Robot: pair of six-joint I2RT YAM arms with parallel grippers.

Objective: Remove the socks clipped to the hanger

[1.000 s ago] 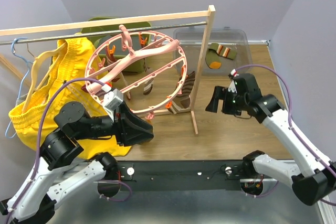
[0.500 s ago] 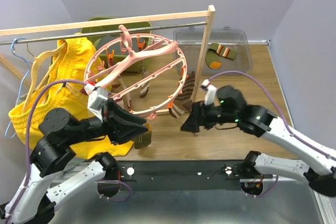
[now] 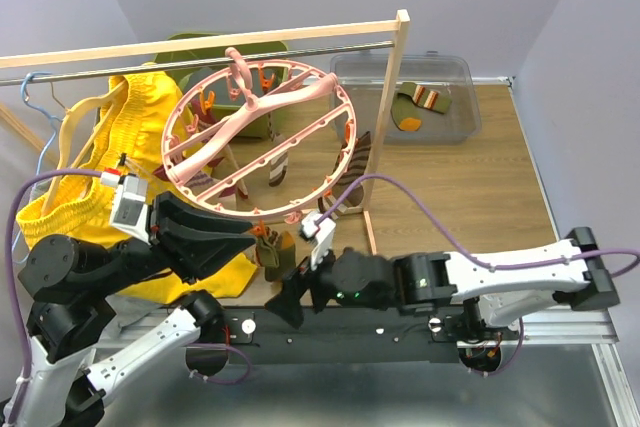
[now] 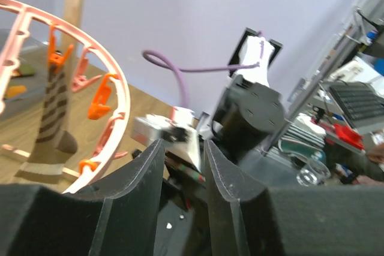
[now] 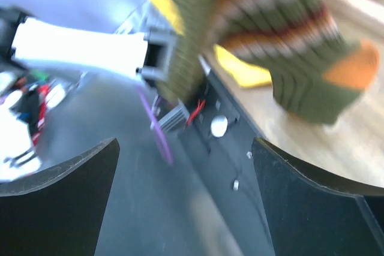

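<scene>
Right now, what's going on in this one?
Two robot arms are taking socks off the round pink hanger on the rail. The right gripper is open, low down, facing an olive sock with an orange toe that hangs from the ring's bottom. The left gripper is mostly shut beside the ring, holding nothing. A brown striped sock is also clipped on; another sock lies in the clear bin.

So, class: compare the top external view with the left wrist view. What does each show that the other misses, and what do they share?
Only the top external view shows the yellow shorts; both show the clear bin and the olive sock lying in it. Only the left wrist view shows a keyboard and a drinking glass in the background. Both show the pink hanger, its orange clips and the brown striped sock hanging from it.
</scene>
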